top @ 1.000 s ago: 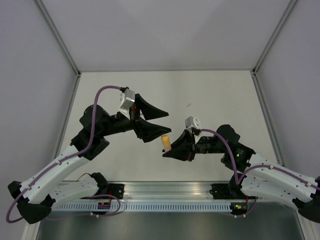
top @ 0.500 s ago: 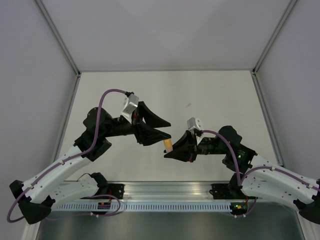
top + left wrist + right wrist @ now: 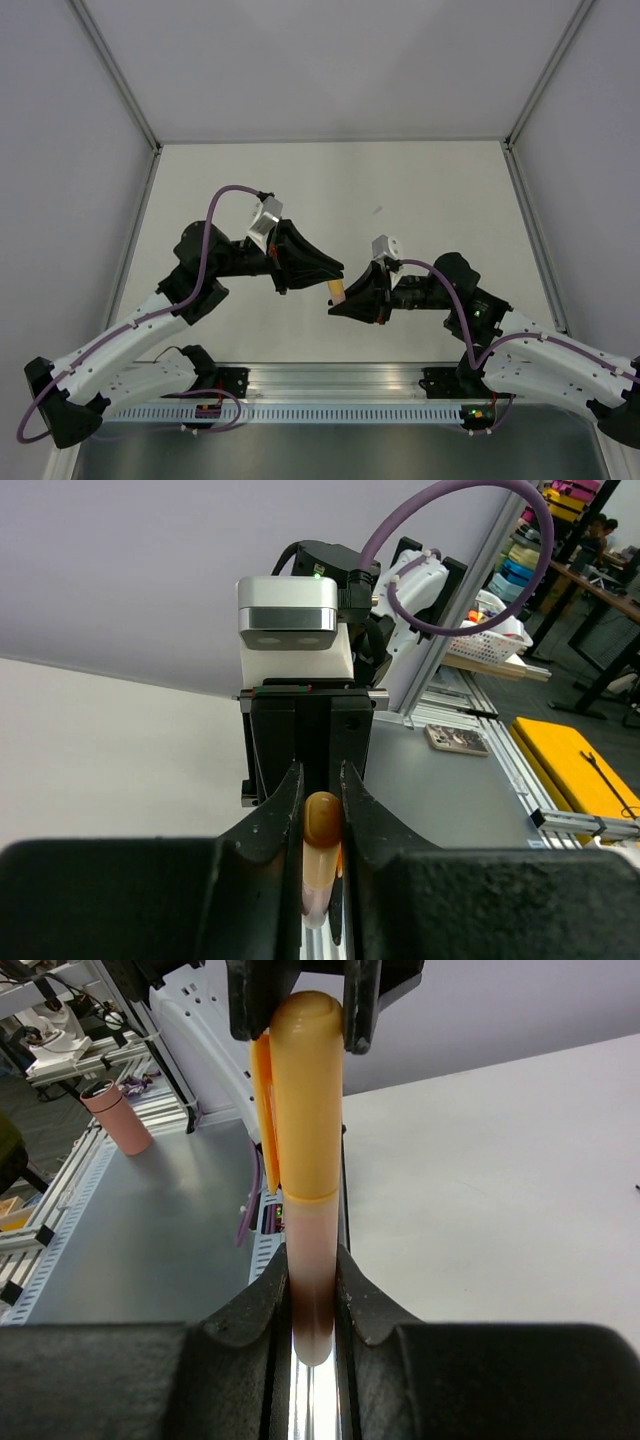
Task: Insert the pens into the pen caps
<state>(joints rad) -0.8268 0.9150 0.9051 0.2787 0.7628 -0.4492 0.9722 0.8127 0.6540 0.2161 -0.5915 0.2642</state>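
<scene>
A white table spreads under and beyond the left gripper and the right gripper. On it is a small dark mark, beyond the right gripper and well apart from it. A grey back wall rises past both grippers, framed by aluminium posts. An aluminium rail runs on the near side of both. In the right wrist view a pink cup stands upright on a grey metal bench, left of the right gripper. In the left wrist view a yellow case lies right of the left gripper, with a white basket beyond it.
</scene>
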